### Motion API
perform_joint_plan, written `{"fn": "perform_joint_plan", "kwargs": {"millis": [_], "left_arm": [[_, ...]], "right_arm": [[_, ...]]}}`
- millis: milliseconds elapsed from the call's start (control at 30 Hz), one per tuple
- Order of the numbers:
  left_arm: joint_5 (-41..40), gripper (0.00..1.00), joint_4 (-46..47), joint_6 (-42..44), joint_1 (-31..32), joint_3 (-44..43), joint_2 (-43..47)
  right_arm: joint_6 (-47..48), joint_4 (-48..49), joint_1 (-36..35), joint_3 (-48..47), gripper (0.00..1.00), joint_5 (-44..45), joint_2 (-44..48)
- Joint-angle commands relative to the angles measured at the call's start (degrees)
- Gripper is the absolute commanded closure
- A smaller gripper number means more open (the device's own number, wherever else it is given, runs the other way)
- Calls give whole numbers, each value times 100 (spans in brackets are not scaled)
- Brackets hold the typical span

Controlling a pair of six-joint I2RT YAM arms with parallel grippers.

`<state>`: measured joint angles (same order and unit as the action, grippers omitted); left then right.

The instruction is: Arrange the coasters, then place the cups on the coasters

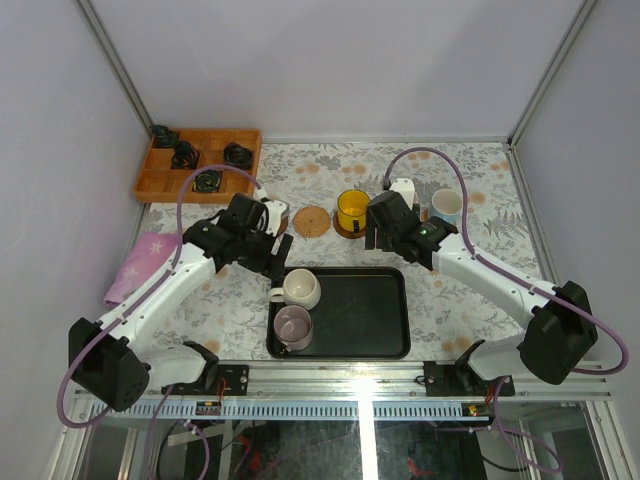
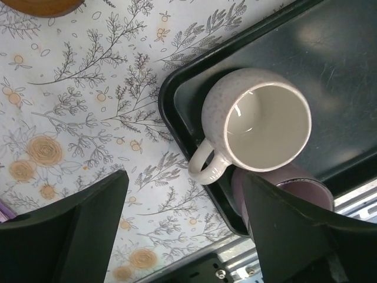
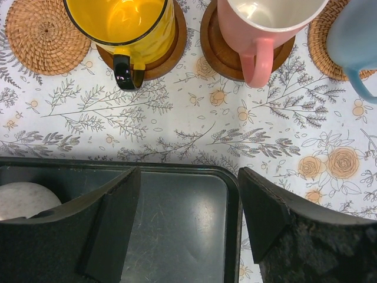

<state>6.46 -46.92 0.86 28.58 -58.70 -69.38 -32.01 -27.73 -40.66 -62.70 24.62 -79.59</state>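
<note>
Standing upright in the black tray (image 2: 330, 59), just ahead of the left claw (image 2: 184, 177): cream cup (image 2: 259, 121), lilac cup (image 2: 283, 180) close beside, partly hidden by one finger. Claw wide open, gripping nothing. Also open and empty, right claw (image 3: 188, 177) above the tray; beyond its fingers, yellow cup (image 3: 123, 23) and pink cup (image 3: 265, 23), each on a brown coaster (image 3: 171, 53).

The top camera looks steeply down from behind both arms. Both wrist cameras look closely down past their own fingers (image 2: 70, 236) (image 3: 100, 236), sharing the black tray (image 1: 350, 320) (image 2: 336, 65) (image 3: 177, 230) beneath them.
</note>
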Motion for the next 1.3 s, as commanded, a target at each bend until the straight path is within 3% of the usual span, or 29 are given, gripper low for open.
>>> {"fn": "perform_joint_plan", "kwargs": {"millis": [0, 167, 333, 833, 1267], "left_arm": [[-51, 23, -599, -617, 91, -418, -226], [-310, 24, -671, -1215, 191, -393, -341], [-859, 33, -378, -1837, 218, -3, -274], [-545, 31, -393, -2550, 376, 282, -292], [-1045, 30, -809, -2869, 804, 189, -630]], "right_arm": [[-13, 22, -41, 7, 25, 236, 207], [44, 32, -44, -5, 25, 232, 207], [97, 7, -45, -68, 25, 188, 171], [274, -128, -45, -251, 25, 78, 30], [214, -78, -45, -131, 25, 32, 50]]}}
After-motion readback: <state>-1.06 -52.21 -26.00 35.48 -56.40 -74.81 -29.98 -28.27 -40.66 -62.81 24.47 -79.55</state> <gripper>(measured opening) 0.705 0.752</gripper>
